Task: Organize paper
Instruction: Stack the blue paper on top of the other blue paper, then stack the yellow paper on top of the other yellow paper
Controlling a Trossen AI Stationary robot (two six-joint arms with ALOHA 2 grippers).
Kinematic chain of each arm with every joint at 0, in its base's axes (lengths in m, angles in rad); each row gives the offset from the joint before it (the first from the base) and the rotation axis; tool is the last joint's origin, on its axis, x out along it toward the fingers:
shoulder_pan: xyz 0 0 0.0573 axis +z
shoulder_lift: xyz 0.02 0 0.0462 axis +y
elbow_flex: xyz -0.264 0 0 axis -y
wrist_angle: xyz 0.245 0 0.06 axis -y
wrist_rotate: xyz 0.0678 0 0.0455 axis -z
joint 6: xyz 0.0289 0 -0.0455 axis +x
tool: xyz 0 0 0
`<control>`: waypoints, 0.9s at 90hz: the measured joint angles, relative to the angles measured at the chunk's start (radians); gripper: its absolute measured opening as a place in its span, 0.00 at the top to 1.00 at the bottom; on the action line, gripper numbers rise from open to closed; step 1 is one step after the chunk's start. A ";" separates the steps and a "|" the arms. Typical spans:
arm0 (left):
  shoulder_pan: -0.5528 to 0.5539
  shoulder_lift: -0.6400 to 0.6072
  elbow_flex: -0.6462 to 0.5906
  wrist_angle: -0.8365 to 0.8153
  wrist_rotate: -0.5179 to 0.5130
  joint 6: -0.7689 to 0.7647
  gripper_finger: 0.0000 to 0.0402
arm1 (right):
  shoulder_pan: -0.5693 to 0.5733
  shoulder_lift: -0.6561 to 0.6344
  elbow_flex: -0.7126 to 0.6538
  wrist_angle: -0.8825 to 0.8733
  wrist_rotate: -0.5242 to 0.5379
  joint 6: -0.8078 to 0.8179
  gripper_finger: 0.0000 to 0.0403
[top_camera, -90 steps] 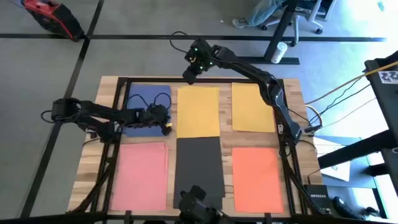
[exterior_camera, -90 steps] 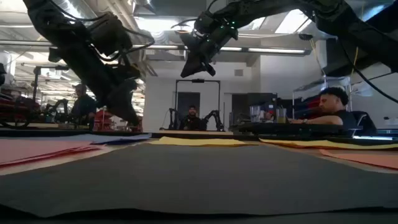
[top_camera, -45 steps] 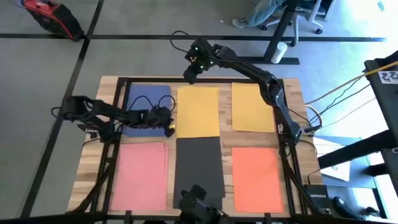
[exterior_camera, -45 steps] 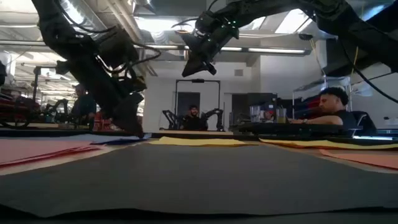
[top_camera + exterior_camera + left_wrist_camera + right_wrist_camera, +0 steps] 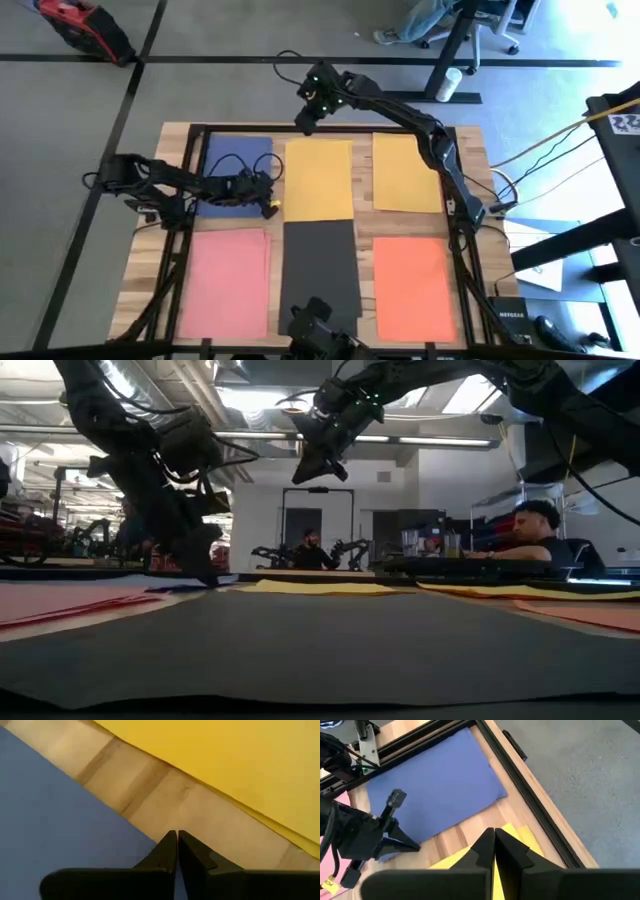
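Blue (image 5: 238,172), yellow (image 5: 318,180), orange (image 5: 412,290), pink (image 5: 227,283), dark grey paper (image 5: 319,267)

Left pincer (image 5: 268,203), fingers pressed together, sits low over the desk; right pincer (image 5: 302,127), also closed, hangs raised near the far edge.

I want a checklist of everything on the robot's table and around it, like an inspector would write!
Surface: wooden table with a dark frame.
Job's things: six paper sheets laid flat in two rows: blue sheet, yellow sheet, darker yellow sheet, pink sheet, black sheet, orange sheet.
Clutter: nothing seen on the table.
Grippers: left gripper shut, low at the blue sheet's corner; right gripper shut, raised over the table's far edge.
Cables: wires on the left arm; yellow cable strung above the floor.
Surroundings: seated person, office chair, red object.
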 joint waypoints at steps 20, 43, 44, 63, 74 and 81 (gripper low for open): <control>0.025 -0.044 0.004 -0.095 -0.002 -0.005 1.00 | 0.000 0.001 0.000 -0.026 0.008 -0.020 1.00; 0.012 -0.162 0.004 -0.110 -0.014 -0.012 1.00 | 0.000 0.001 0.000 -0.025 0.008 -0.023 1.00; 0.009 -0.169 0.004 -0.110 -0.014 -0.012 1.00 | 0.000 0.001 0.000 -0.025 0.008 -0.024 1.00; -0.054 -0.319 0.004 -0.066 -0.013 -0.013 1.00 | 0.008 -0.038 0.000 -0.130 0.008 -0.116 1.00; -0.091 -0.402 0.003 -0.038 -0.013 -0.020 1.00 | 0.045 -0.077 0.000 -0.283 0.013 -0.221 1.00; -0.109 -0.452 -0.016 0.023 -0.013 -0.011 1.00 | 0.096 -0.085 -0.008 -0.352 0.014 -0.289 1.00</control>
